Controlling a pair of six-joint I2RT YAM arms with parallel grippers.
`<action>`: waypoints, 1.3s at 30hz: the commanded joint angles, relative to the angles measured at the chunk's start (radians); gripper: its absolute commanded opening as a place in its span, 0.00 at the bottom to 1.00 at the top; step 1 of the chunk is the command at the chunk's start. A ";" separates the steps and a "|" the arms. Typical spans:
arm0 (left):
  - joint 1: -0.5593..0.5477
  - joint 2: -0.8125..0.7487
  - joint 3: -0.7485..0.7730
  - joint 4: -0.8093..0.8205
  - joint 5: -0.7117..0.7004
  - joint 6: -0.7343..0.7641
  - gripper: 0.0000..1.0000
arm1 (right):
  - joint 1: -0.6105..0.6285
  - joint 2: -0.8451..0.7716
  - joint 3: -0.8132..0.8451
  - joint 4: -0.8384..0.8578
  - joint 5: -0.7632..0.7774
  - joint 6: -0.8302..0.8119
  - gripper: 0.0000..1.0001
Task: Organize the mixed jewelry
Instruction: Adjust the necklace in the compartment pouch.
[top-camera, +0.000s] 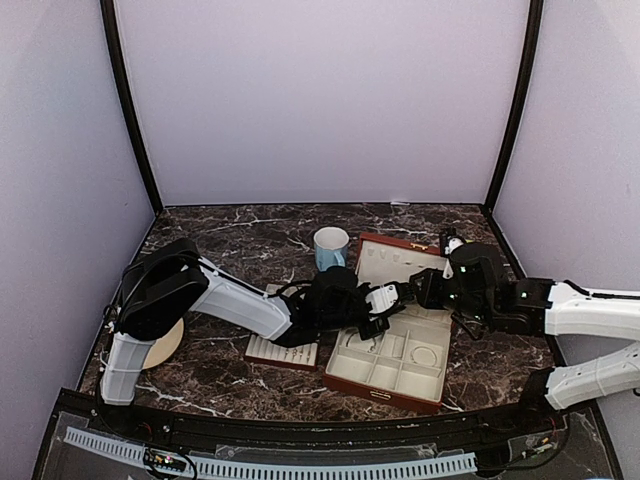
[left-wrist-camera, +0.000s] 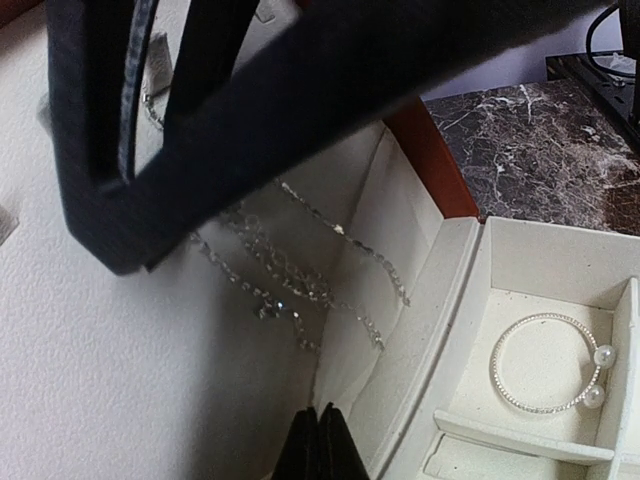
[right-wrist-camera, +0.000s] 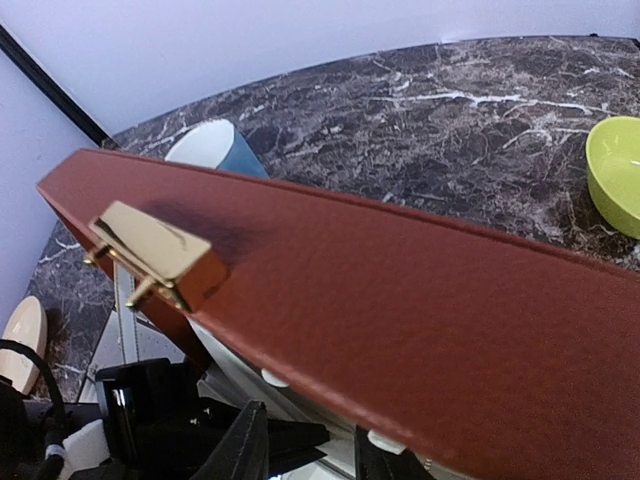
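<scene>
Two robot arms meet over an open jewellery box (top-camera: 385, 392), red-brown outside and cream inside, on a dark marble tabletop (top-camera: 230, 235). The box's lid (right-wrist-camera: 400, 330) stands raised, and a gold clasp (right-wrist-camera: 160, 255) shows on its outer face.

A fine chain (left-wrist-camera: 290, 280) of small silvery links is draped in several strands across the cream lining inside the lid. A thin silvery bangle (left-wrist-camera: 545, 365), its open ends tipped with two pearl-like beads, lies flat in a compartment of the box.

The left gripper (left-wrist-camera: 320, 445) hangs close over the lid's lining just below the chain. Its fingertips are pressed together, and nothing can be seen between them.

The right gripper (right-wrist-camera: 312, 450) sits at the lid's rim with its fingers (right-wrist-camera: 248, 440) apart. I cannot tell whether they clamp the rim.

A cream slotted tray (top-camera: 283, 352) lies just left of the box. A blue-and-white mug (top-camera: 331, 247) stands behind both, and a lime-green bowl (right-wrist-camera: 618, 175) sits well apart.
</scene>
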 joint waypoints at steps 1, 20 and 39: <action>-0.013 -0.076 -0.018 0.013 0.049 -0.024 0.00 | 0.004 0.032 0.078 -0.135 -0.007 0.058 0.31; -0.013 -0.090 -0.027 0.020 0.057 -0.021 0.00 | 0.004 0.049 0.260 -0.424 -0.116 0.261 0.45; -0.013 -0.095 -0.033 0.031 0.059 -0.034 0.00 | 0.006 -0.138 -0.012 -0.255 -0.122 0.224 0.27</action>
